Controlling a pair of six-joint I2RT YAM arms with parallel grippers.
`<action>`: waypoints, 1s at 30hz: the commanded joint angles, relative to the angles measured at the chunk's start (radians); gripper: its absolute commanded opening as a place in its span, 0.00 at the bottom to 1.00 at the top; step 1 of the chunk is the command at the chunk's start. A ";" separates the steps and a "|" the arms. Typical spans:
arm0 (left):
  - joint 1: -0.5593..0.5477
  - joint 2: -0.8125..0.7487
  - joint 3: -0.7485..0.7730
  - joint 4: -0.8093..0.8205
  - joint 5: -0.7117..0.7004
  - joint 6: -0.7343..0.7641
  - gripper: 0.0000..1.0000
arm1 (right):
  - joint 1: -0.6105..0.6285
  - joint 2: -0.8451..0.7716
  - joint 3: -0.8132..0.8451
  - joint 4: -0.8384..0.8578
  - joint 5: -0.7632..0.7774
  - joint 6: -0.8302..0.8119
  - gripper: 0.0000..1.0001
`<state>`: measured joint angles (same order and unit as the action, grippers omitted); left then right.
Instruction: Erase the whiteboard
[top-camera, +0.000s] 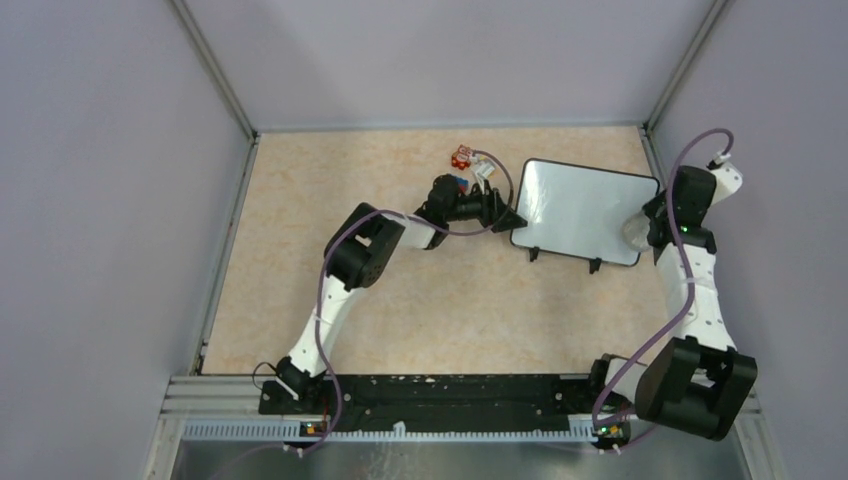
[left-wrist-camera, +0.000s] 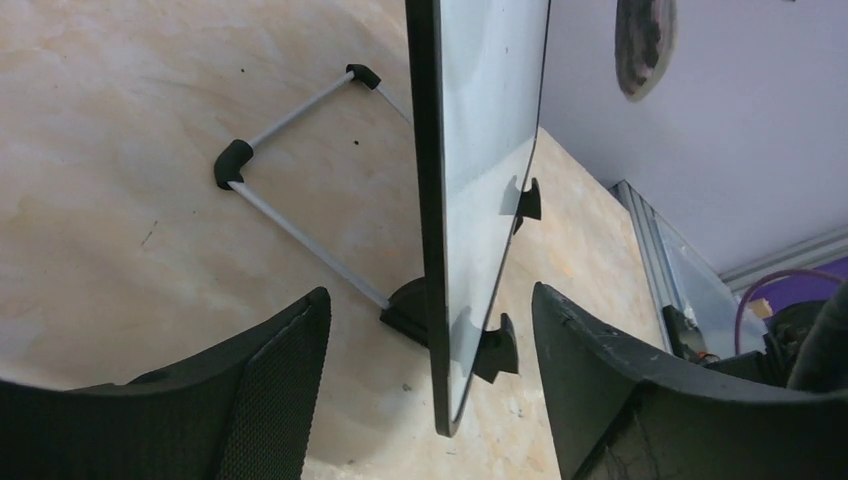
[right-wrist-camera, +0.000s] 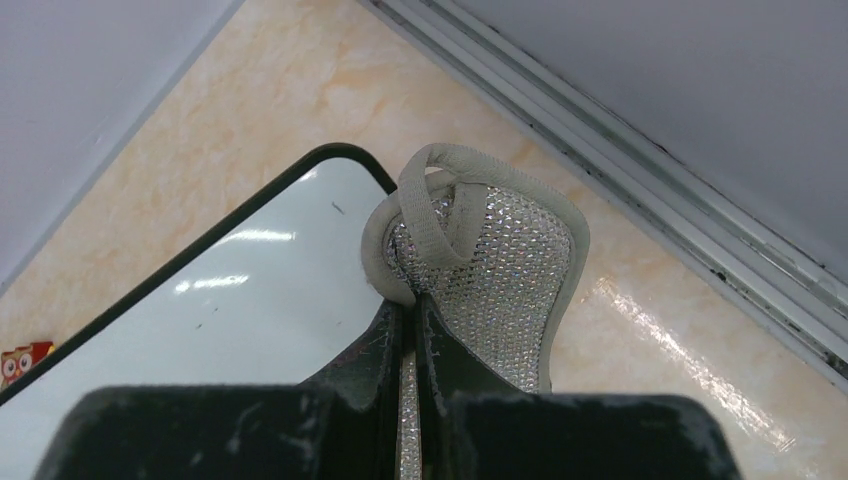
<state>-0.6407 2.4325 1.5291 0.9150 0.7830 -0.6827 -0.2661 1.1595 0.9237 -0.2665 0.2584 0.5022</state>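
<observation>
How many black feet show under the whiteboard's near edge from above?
2: one foot under the whiteboard's near-left corner, another foot right of the middle. The rear stand shows only in the left wrist view.

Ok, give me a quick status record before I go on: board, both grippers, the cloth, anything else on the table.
whiteboard: standing on its feet, far right part of the table; face looks nearly clean, a few small dark specks
left gripper: open, one finger on each side of the board's left edge, gaps on both sides
right gripper: shut on the cloth
cloth: grey mesh wad, at the board's right edge; contact with the face unclear
other: small red item on the table beyond the left gripper
</observation>
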 joint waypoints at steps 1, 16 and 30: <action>-0.022 0.049 0.084 0.070 0.062 -0.024 0.72 | -0.031 0.019 -0.013 0.090 -0.056 0.005 0.00; -0.030 0.085 0.114 -0.053 0.000 0.042 0.02 | -0.031 0.078 -0.098 0.166 -0.063 0.059 0.00; -0.028 0.096 0.108 -0.054 -0.027 0.004 0.00 | 0.174 0.276 0.090 0.231 -0.197 -0.032 0.00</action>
<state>-0.6849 2.5217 1.6348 0.9245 0.8536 -0.7582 -0.1894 1.3731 0.8944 -0.0921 0.1394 0.5064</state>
